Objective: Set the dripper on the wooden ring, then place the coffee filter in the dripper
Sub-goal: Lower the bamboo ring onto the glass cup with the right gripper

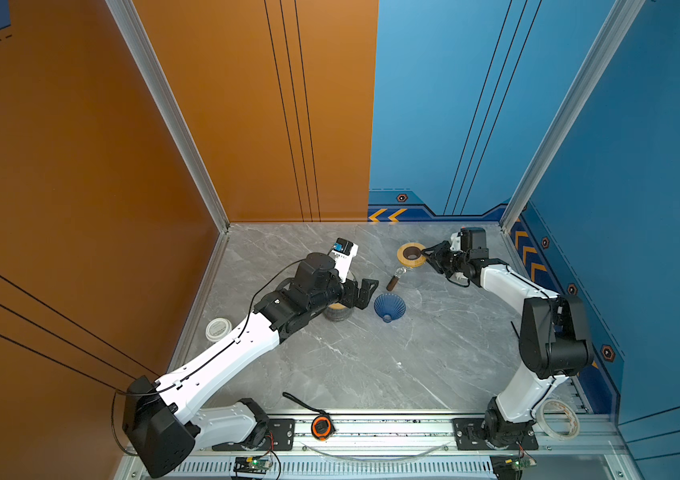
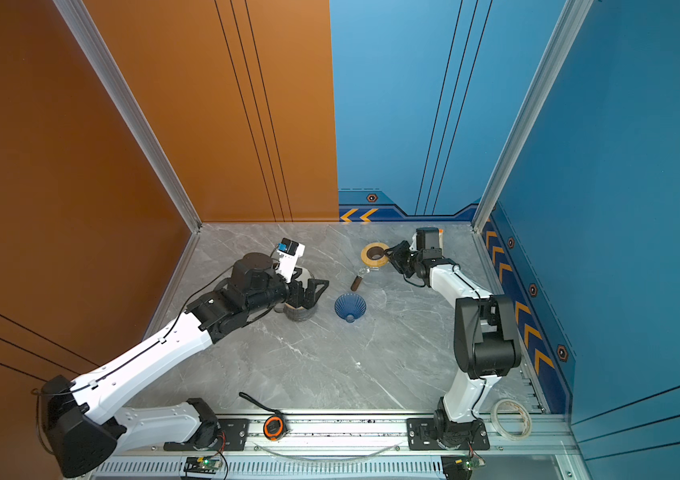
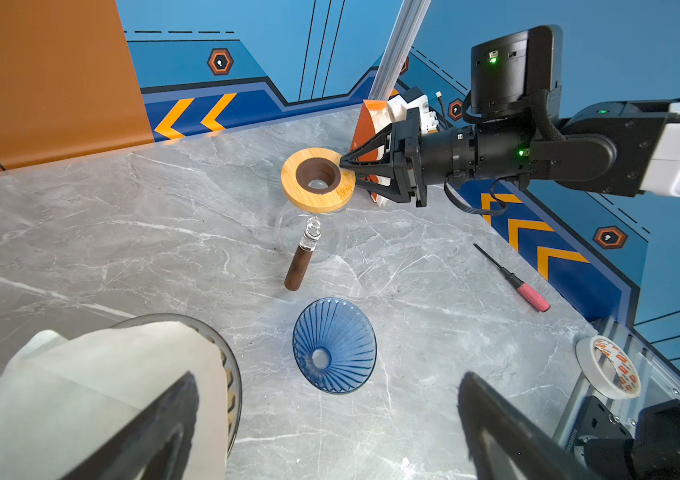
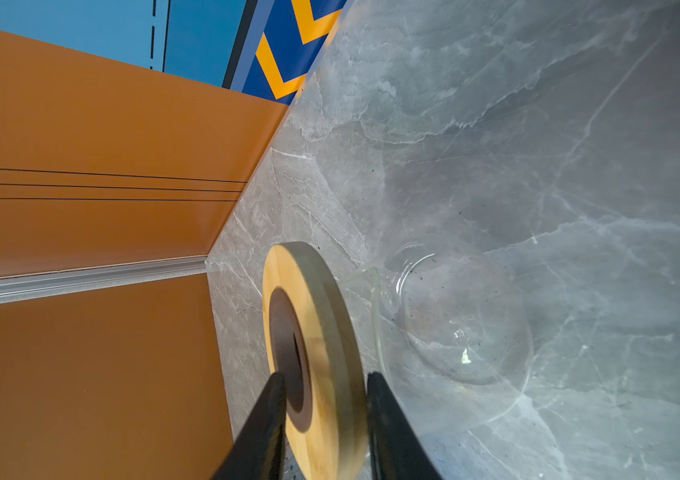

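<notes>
White paper coffee filter [image 3: 113,374] sits in its grey holder [image 3: 235,386] left of centre on the worktop [image 1: 371,365], right under your left gripper [image 1: 365,293], jaws spread wide, with the blue dripper [image 3: 334,345] just beside, while your right gripper [image 3: 344,160] straddles the far wooden ring [image 3: 292,187], grip unclear.

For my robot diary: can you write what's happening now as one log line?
left gripper: open, near filter | right gripper: jaws around lid, grip unclear | filter: in holder | dripper: empty, on table
</notes>
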### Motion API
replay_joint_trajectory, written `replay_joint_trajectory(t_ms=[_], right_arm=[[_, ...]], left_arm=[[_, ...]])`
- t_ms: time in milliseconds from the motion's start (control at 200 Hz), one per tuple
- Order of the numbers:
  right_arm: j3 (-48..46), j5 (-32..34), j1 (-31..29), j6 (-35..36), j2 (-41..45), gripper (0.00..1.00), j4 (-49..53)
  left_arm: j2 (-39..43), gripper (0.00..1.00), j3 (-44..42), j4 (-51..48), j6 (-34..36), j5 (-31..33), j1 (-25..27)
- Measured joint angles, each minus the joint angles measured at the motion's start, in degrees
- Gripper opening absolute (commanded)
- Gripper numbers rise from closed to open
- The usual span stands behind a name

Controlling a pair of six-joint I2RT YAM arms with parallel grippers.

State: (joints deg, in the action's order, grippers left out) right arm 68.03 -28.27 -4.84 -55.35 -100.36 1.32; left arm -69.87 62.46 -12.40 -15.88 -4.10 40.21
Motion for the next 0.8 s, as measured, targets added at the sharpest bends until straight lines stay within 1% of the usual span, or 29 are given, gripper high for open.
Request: replay_joint_trajectory(t_ms=[235, 541, 691, 801], right_arm=[[-0.35, 0.02, 1.51, 0.09, 1.53, 0.32, 0.13], [-1.11, 0.02, 1.92, 0.66, 2.75, 0.33, 0.85], [-1.11, 0.02, 1.90, 2.12, 4.00, 0.33, 2.73], [-0.94, 0.11, 1.90, 4.44, 5.73, 0.34, 5.31]], left_arm=[[0.00, 0.98, 0.13, -0.09, 0.02, 0.00, 0.00], [0.00, 0.98, 0.13, -0.28, 0.02, 0.02, 0.00], [0.00, 0.98, 1.29, -2.36, 0.57, 0.20, 0.00], [0.02, 0.98, 3.13, -3.72, 1.57, 0.42, 0.00]])
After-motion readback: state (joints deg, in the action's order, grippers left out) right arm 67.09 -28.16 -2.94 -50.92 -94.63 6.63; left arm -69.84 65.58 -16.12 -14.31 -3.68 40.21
